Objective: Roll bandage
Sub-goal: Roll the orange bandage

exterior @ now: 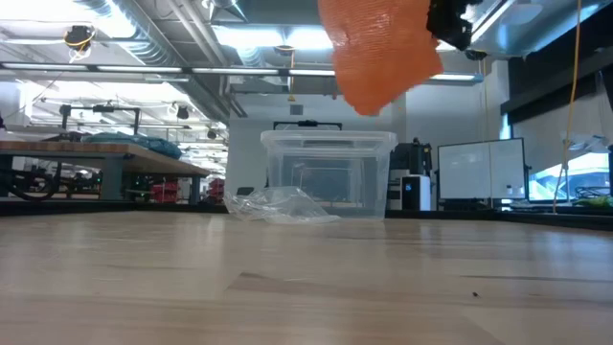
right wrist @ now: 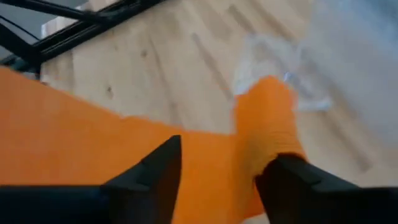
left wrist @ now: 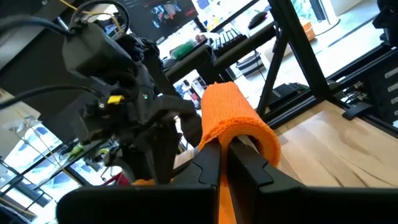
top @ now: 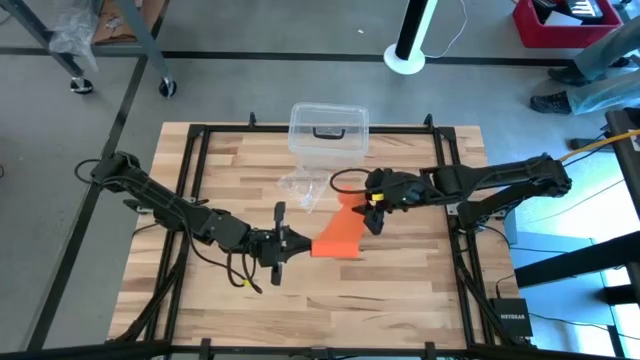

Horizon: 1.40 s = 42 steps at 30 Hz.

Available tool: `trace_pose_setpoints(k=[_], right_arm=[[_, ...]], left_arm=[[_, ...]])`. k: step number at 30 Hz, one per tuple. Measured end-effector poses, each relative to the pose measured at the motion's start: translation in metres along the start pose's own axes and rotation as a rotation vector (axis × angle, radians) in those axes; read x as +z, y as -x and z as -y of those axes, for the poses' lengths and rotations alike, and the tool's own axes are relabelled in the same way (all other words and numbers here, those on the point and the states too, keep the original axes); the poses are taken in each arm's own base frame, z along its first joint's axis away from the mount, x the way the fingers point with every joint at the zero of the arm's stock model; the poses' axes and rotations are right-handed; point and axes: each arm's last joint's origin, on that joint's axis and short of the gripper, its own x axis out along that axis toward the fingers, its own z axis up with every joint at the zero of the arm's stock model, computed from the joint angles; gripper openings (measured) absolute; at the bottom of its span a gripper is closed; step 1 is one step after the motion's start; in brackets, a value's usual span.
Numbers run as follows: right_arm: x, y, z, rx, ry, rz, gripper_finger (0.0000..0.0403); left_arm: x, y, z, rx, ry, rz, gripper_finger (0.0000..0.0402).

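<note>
The orange bandage (top: 338, 232) hangs in the air over the middle of the table, showing high above the tabletop in the low view (exterior: 378, 48). My left gripper (top: 303, 243) comes in level from the table's left and is shut on the bandage's near end. My right gripper (top: 375, 212) is at the bandage's far end, tilted downward. In the right wrist view its fingers (right wrist: 227, 155) stand open, with the orange strip (right wrist: 267, 118) running between and below them. My left gripper pinches the bandage (left wrist: 219, 183) between its two fingers, which lie level and point toward the table's right. A turn of the fabric (left wrist: 239, 115) loops over one finger. The bandage is lifted clear of the table. My right gripper stands open around the strip; whether it touches I cannot tell.
A clear plastic box (top: 328, 128) with a dark handle stands at the table's far edge. In front of it lies a crumpled clear plastic piece (top: 300, 186). Bare wood stretches along the near half of the table (top: 400, 300).
</note>
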Motion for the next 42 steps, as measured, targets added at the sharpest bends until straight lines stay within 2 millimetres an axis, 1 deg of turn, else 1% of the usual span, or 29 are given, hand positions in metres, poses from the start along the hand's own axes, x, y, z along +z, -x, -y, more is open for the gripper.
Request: trace_pose_setpoints(k=[3,6,10,13,18,21,24,28,30,32,35,38,40,42], right_arm=[[0.003,0.008,-0.002,0.028,-0.065,-0.049,0.0224],[0.005,0.014,-0.003,0.038,-0.087,-0.088,0.0239],[0.005,0.019,-0.005,0.099,-0.089,-0.162,0.0245],[0.003,0.019,-0.007,0.151,-0.090,-0.201,0.0245],[0.000,0.019,-0.006,0.135,-0.038,-0.223,0.0246],[-0.009,0.026,-0.014,0.120,0.053,-0.217,0.0246],[-0.022,0.032,-0.024,0.096,0.134,-0.162,0.0246],[-0.040,0.037,-0.044,0.073,0.159,0.067,0.0246],[-0.053,0.035,-0.054,0.088,0.173,0.171,0.0246],[-0.071,0.030,-0.060,0.093,0.198,0.224,0.0246],[-0.097,0.015,-0.067,0.143,0.180,0.224,0.0246],[-0.115,0.000,-0.075,0.277,0.102,0.159,0.0246],[-0.118,-0.007,-0.081,0.359,0.108,0.117,0.0246],[-0.116,-0.010,-0.081,0.372,0.146,0.082,0.0246]], left_arm=[[-0.001,0.000,0.000,-0.003,-0.003,-0.006,0.0006],[-0.001,0.000,0.000,-0.005,-0.005,-0.010,0.0006],[-0.001,0.000,0.001,-0.006,-0.007,-0.012,0.0006],[-0.001,0.000,0.001,-0.006,-0.007,-0.012,0.0006],[-0.001,0.000,0.001,-0.006,-0.007,-0.012,0.0006],[-0.001,0.000,0.000,0.006,-0.005,-0.016,0.0006],[0.001,0.001,-0.002,0.067,0.009,-0.025,0.0006],[0.005,0.002,-0.005,0.143,0.044,-0.016,0.0006],[0.007,0.002,-0.006,0.164,0.073,-0.007,0.0006],[0.008,0.002,-0.009,0.186,0.100,0.006,0.0006],[0.009,0.001,-0.013,0.212,0.143,0.031,0.0006],[0.009,0.000,-0.018,0.235,0.148,0.043,0.0006],[0.010,0.000,-0.020,0.248,0.129,0.051,0.0006],[0.012,-0.001,-0.024,0.266,0.099,0.058,0.0006]])
